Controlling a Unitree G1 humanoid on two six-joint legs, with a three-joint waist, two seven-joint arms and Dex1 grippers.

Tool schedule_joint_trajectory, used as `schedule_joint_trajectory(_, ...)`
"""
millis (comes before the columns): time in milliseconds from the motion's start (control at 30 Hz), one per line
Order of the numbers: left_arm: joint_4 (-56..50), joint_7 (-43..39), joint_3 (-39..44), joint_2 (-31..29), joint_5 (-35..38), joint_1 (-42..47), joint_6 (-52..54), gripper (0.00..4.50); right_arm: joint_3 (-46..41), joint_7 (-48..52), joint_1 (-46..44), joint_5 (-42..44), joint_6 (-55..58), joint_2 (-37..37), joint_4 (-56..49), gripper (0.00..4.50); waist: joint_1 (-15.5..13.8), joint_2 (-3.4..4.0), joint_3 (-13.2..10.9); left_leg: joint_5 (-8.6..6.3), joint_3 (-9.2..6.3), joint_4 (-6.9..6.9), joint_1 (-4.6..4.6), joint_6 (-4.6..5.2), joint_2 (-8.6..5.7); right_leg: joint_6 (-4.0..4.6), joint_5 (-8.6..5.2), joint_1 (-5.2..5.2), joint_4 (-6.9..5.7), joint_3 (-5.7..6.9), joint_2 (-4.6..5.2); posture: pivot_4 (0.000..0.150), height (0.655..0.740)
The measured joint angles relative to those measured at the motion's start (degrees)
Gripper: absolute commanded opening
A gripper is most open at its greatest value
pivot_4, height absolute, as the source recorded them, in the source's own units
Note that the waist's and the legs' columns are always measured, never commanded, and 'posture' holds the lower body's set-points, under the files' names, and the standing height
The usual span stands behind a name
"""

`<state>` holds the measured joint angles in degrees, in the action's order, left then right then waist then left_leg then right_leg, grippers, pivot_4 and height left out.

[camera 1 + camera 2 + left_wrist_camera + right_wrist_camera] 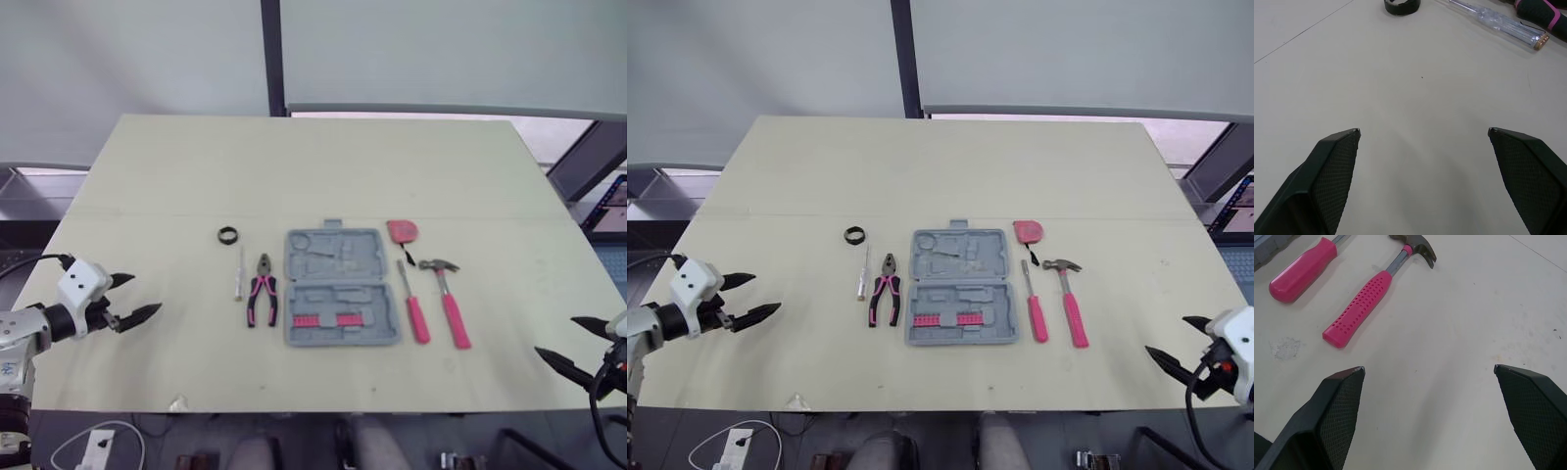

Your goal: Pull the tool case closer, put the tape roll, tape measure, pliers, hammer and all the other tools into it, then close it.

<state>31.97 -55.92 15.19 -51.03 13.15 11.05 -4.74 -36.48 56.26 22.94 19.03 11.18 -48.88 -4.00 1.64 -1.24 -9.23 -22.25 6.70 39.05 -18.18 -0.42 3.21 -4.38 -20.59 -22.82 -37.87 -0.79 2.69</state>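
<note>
As one case gapes, six tools — loose

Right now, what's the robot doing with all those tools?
Nothing is held yet. The open case lies mid-table, tape roll, clear screwdriver and pliers on its left, tape measure, pink screwdriver and hammer on its right. The left end effector and right end effector hover open at the table's sides.

Overhead stereo pair, 2 wrist close-ups
</note>
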Motion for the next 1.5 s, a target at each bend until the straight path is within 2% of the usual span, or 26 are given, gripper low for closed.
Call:
schedule_joint_trajectory(1100, -2.37, -0.31, 0.0, 0.63, 0.67, -0.62, 2.44, 4.5, 0.0, -1.62, -1.39, -0.07, 1.79, -0.06, -0.51, 4.48, 0.01, 0.0, 0.0, 0.0, -0.02, -0.01, 0.0, 0.0, 0.0, 0.0, 0.0, 0.0, 0.01, 0.0, 0.01, 0.15, 0.74)
schedule_joint_trajectory(1333, -8.64, -1.23, -0.36, 0.67, 1.19, -0.89, 5.95, 4.5, 0.26, -1.67, -2.54, 0.81, 6.73, -1.11, -5.36, 4.48, 0.0, 0.01, -0.01, 0.0, -0.03, -0.01, -0.02, 0.0, 0.0, 0.0, 0.0, 0.0, 0.01, 0.0, 0.04, 0.15, 0.74)
schedule_joint_trajectory(1433, -13.28, -2.59, -0.95, 1.38, 2.94, 0.13, 8.56, 3.6, 2.52, -1.83, -6.16, 1.97, 9.3, -1.47, -8.23, 3.59, 0.08, 0.01, -0.01, 0.0, -0.05, 0.0, -0.02, -0.01, 0.0, 0.0, 0.0, 0.0, 0.0, 0.01, 0.03, 0.15, 0.74)
schedule_joint_trajectory(1467, -15.18, -3.32, -1.63, 1.62, 3.66, 0.83, 9.77, 3.2, 4.17, -1.89, -7.7, 2.09, 10.4, -1.79, -9.3, 3.22, 0.04, 0.02, -0.01, 0.0, -0.05, 0.0, -0.03, -0.01, 0.0, 0.0, 0.0, 0.0, 0.0, 0.01, 0.03, 0.15, 0.74)
schedule_joint_trajectory(1500, -16.69, -3.85, -2.55, 1.87, 3.91, 1.7, 10.57, 2.63, 5.98, -1.93, -9.3, 2.25, 11.22, -2.01, -9.97, 2.64, 0.02, 0.02, -0.01, 0.0, -0.05, 0.02, -0.03, -0.01, 0.0, 0.0, 0.0, 0.0, 0.0, 0.01, 0.03, 0.15, 0.74)
